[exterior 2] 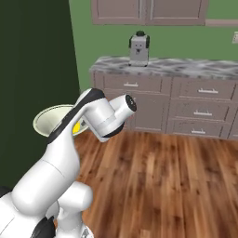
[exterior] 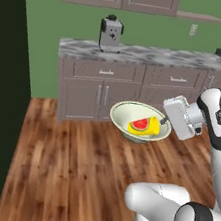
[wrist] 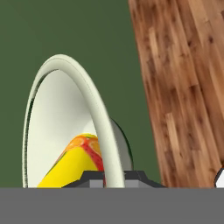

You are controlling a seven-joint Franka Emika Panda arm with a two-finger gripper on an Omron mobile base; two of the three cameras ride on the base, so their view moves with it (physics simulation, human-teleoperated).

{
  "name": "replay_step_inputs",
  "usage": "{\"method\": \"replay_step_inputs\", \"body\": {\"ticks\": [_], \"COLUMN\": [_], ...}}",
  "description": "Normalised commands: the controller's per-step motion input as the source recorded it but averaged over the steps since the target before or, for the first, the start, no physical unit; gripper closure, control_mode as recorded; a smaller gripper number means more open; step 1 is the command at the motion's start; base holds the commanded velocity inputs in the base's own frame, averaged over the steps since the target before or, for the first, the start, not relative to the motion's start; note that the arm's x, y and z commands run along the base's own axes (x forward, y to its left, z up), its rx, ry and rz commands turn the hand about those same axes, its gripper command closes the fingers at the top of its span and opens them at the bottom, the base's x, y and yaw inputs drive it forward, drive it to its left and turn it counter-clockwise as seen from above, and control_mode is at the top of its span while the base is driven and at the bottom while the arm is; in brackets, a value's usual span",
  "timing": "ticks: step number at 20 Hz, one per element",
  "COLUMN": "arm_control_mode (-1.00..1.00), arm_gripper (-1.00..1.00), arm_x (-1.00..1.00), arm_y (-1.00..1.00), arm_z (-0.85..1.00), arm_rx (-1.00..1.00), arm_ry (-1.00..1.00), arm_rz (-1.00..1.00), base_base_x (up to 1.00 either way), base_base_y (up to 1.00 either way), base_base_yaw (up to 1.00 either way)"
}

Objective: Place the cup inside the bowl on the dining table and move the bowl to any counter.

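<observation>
Item: our claw pinches the bowl rim, cup inside; bench lies ahead, beyond the floor.

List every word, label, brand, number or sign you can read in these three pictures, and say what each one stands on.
None: no readable text in any view.
The cup, lying in the bowl, carries a red watermelon-like picture, no lettering.
The coffee machine on the counter has small dark marks on its front, too blurred to read.
The wall outlet is blank.
The end effector grips the bowl's rim; no markings show.
</observation>
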Motion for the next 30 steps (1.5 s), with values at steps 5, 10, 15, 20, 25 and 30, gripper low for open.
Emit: {"method": "replay_step_inputs", "body": {"ticks": [5,10,15,20,25,30], "arm_control_mode": [1.0,1.0,1.0,1.0,1.0,1.0], "arm_gripper": [1.0,1.0,1.0,1.0,1.0,1.0], "arm_x": [0.0,0.0,0.0,0.0,0.0,0.0], "arm_y": [0.0,0.0,0.0,0.0,0.0,0.0], "arm_z": [0.0,0.0,0.0,0.0,0.0,0.0], "arm_rx": [0.0,0.0,0.0,0.0,0.0,0.0], "arm_ry": [0.0,0.0,0.0,0.0,0.0,0.0], "arm_rz": [0.0,0.0,0.0,0.0,0.0,0.0], "base_base_x": [1.0,1.0,1.0,1.0,1.0,0.83], "base_base_y": [0.33,0.36,0.34,0.22,0.06,-0.16], "base_base_yaw": [0.0,0.0,0.0,0.0,0.0,0.03]}}
